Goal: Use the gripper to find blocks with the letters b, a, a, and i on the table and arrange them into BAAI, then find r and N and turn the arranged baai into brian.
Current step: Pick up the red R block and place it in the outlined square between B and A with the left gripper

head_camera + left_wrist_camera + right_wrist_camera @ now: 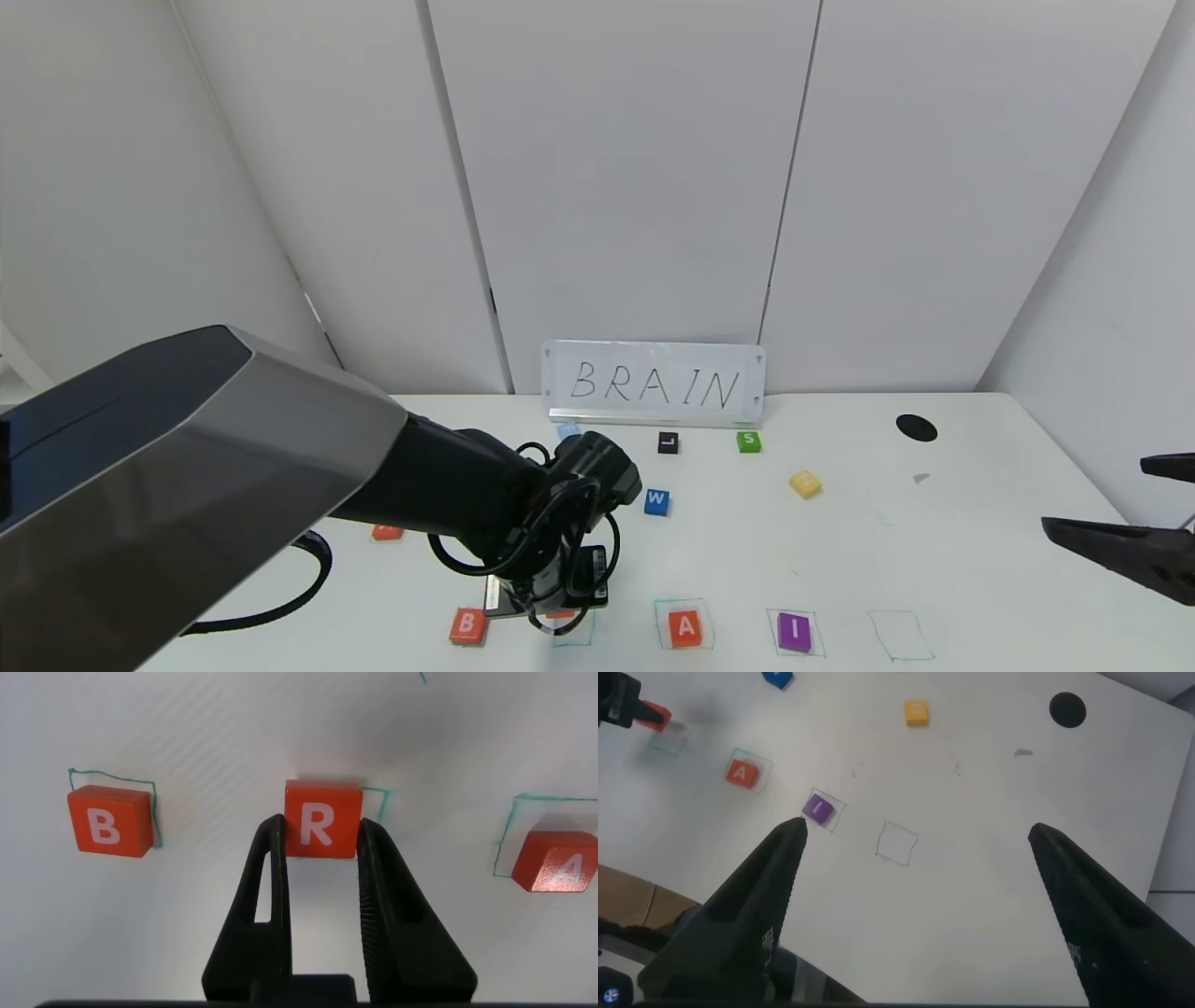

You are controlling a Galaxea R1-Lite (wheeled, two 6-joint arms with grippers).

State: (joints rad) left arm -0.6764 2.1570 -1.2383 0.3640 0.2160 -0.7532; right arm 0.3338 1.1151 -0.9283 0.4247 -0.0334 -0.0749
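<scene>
My left gripper (553, 611) is shut on the orange-red R block (322, 819), with one finger against each side. It holds the block at a green square on the white table (980, 560), between the orange-red B block (469, 625) and an orange-red A block (686, 627). I cannot tell whether the R rests on the table. The purple I block (794, 631) lies right of the A. In the left wrist view the B (109, 821) and A (556, 861) flank the R. Another orange-red block (387, 532) lies behind the left arm. The yellow N block (805, 483) lies further back. My right gripper (1167, 523) is open and empty at the right edge.
A BRAIN sign (653, 383) stands at the back. In front of it lie a light blue block (568, 430), a black L block (667, 442), a green S block (748, 441) and a blue W block (656, 501). An empty green square (901, 635) is right of the I. A black hole (916, 427) is at the back right.
</scene>
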